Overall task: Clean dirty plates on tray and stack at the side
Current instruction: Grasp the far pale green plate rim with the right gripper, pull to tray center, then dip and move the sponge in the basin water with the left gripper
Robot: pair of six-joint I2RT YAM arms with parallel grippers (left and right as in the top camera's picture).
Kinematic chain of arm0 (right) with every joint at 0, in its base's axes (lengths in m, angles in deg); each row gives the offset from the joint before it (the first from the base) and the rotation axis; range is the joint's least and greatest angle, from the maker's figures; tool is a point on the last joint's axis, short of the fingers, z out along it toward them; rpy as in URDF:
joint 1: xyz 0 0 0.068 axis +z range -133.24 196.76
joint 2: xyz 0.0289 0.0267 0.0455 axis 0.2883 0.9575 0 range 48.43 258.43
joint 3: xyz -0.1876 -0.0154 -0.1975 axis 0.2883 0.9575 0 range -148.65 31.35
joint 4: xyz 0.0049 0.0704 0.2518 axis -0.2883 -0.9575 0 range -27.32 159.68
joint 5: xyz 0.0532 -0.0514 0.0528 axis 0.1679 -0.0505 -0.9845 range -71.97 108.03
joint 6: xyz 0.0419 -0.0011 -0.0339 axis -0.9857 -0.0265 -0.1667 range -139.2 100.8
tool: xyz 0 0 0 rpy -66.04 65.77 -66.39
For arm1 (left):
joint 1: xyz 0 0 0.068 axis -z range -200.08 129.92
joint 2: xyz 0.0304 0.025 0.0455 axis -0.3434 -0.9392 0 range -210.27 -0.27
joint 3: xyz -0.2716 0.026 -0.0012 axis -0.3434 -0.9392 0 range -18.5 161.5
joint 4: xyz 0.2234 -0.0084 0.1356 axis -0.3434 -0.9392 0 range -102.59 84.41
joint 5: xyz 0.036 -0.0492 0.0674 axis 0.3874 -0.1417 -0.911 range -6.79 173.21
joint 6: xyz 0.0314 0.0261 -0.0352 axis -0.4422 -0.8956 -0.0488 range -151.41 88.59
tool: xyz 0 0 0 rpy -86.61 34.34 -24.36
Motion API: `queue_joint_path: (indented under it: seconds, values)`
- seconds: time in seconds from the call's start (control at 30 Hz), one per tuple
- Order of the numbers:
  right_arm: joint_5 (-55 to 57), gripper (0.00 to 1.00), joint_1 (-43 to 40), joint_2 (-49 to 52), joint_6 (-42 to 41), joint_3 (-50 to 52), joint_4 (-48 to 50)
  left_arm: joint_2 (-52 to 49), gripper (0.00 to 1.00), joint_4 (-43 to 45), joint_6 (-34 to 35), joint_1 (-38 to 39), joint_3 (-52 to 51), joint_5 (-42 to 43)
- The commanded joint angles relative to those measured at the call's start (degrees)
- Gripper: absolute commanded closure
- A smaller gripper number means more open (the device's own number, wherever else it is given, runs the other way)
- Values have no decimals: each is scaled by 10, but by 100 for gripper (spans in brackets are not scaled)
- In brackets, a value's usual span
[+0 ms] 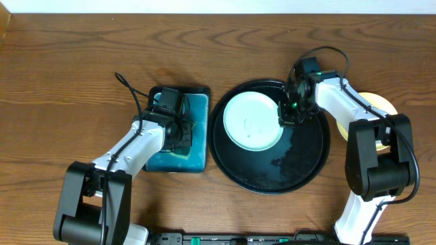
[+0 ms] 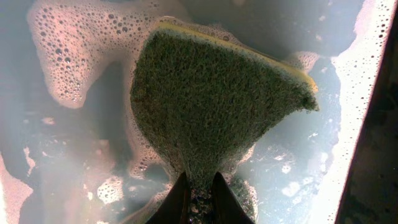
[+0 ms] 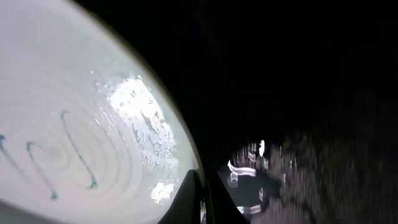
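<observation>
At the tray point(image 1: 303, 160), right gripper point(image 3: 200, 198) tight on plate point(image 1: 251, 122); left gripper point(image 2: 200, 194), on sponge point(image 2: 211, 106).

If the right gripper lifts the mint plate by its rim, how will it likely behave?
Probably slippery: the mint plate shows wet drops near the rim. Likely stiff, yet it may tilt, since the right gripper pinches only one edge.

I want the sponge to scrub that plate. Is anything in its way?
Nothing visible. The sponge, in the left gripper, sits in the teal tray beside the black tray. The right gripper holds the right edge of the mint plate.
</observation>
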Motion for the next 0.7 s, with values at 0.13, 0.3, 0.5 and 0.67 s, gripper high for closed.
queue_joint_path:
  seconds: [0.13, 0.3, 0.5, 0.67]
  values:
    - [38, 73, -3, -2, 2, 11, -12, -22, 92, -4, 3, -3, -10, -5]
    - [38, 68, -3, -2, 2, 11, 32, -22, 92, -4, 3, -3, -10, -5]
    - [38, 99, 1, -2, 2, 11, 41, -22, 92, -4, 3, -3, -10, -5]
    - [38, 99, 11, -2, 4, 11, 30, -19, 93, -10, 3, -3, -9, -5]
